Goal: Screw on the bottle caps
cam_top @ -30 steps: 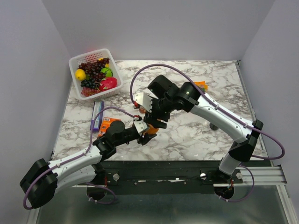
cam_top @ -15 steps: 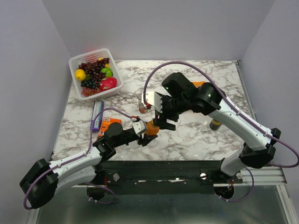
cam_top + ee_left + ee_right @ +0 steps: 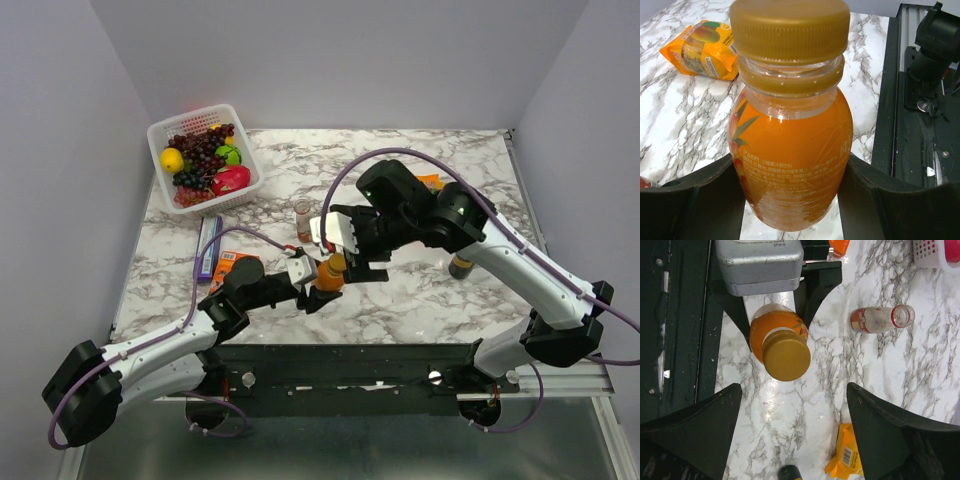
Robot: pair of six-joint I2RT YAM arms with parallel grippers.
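Observation:
My left gripper (image 3: 322,280) is shut on the orange bottle (image 3: 790,150), gripping its lower body from both sides and holding it upright above the marble table (image 3: 400,290). The orange cap (image 3: 790,30) sits on that bottle's neck and shows from above in the right wrist view (image 3: 786,355). My right gripper (image 3: 794,390) hangs open just beside the cap, touching nothing. The clear bottle (image 3: 303,218) stands a little behind, its mouth uncapped (image 3: 902,316). I cannot make out the red cap.
A white basket (image 3: 160,135) of fruit stands at the back left. A black can (image 3: 461,266) is under the right arm. One orange packet (image 3: 233,262) lies by a purple box (image 3: 208,247), another (image 3: 430,182) at the back right.
My right gripper has opened wider and drawn up from the orange cap, uncovering more of the clear bottle. The left gripper and orange bottle have barely moved.

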